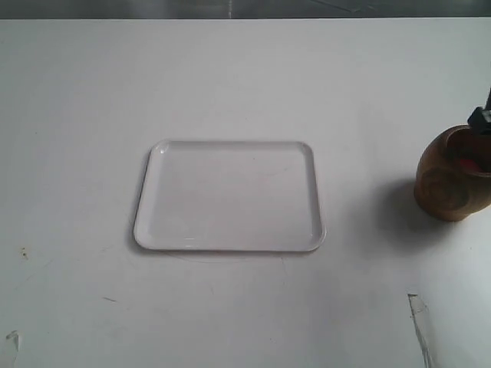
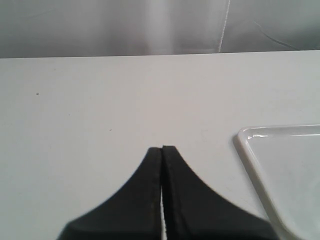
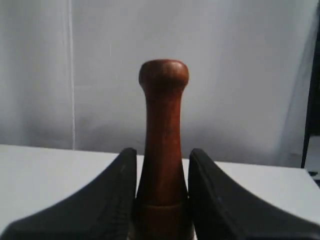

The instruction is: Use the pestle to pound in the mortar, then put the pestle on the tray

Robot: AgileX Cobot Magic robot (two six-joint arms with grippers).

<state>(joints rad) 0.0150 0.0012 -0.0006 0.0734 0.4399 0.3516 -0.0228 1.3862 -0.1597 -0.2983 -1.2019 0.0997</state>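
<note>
The light-brown wooden mortar (image 1: 453, 175) stands at the right edge of the exterior view, reddish bits showing inside. A black part of my right arm (image 1: 481, 120) juts in just above its rim. In the right wrist view my right gripper (image 3: 161, 152) is shut on the dark reddish-brown pestle (image 3: 163, 130), whose knobbed handle points upward between the fingers. The white tray (image 1: 230, 196) lies flat in the middle of the table, bare. My left gripper (image 2: 161, 149) is shut on nothing, hovering over the table beside the tray's corner (image 2: 245, 137).
A grey backdrop runs along the table's far edge. A scrap of clear tape (image 1: 418, 310) lies near the front right, and small marks dot the front left of the white tabletop (image 1: 77, 115).
</note>
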